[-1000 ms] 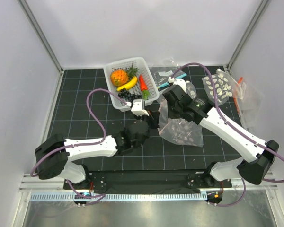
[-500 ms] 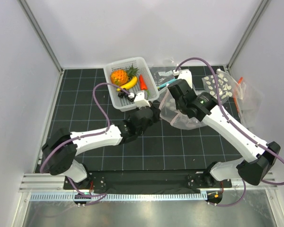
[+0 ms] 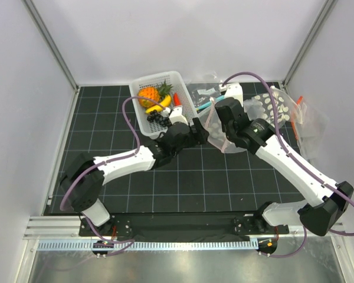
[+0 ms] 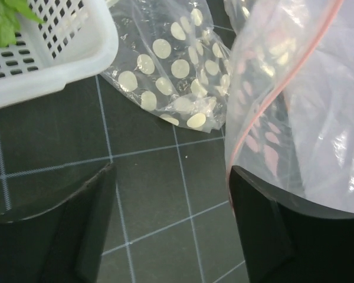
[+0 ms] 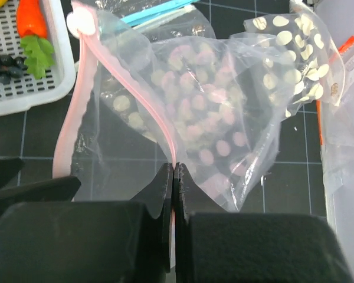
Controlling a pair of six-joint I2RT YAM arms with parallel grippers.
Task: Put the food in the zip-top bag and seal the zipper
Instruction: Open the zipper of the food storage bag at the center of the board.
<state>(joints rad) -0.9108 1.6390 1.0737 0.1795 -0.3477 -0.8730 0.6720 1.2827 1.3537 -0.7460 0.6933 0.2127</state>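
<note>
The black gridded table (image 3: 106,118) lies under both my arms, and toward its back stands the white basket (image 3: 189,100) with all the food inside: the pineapple (image 3: 147,95), the banana (image 3: 159,104), the carrot (image 3: 177,98) and the grapes (image 3: 159,118). Just right of the basket, the bag (image 5: 212,135) with pale dots hangs lifted off the table, its mouth spread toward the basket and its floppy body sagging away behind. None of the food is in it. Farther right, a second dotted bag (image 3: 271,106) with an orange strip (image 5: 327,76) lies crumpled near the edge of the table, and a third dotted bag (image 4: 177,76) rests flat on the table by the basket's corner. My right claw (image 5: 173,171) is pinched tight, fingers pressed together on the bag's pink zipper (image 5: 150,112), holding that side of the mouth up. My left claw (image 4: 171,177) is spread wide with only bare table between its fingers. It has hold of nothing, though the bag's edge and zipper hang right against one finger (image 4: 253,206), touching or nearly so. A thin teal strip (image 5: 159,12) shows behind the bag.
</note>
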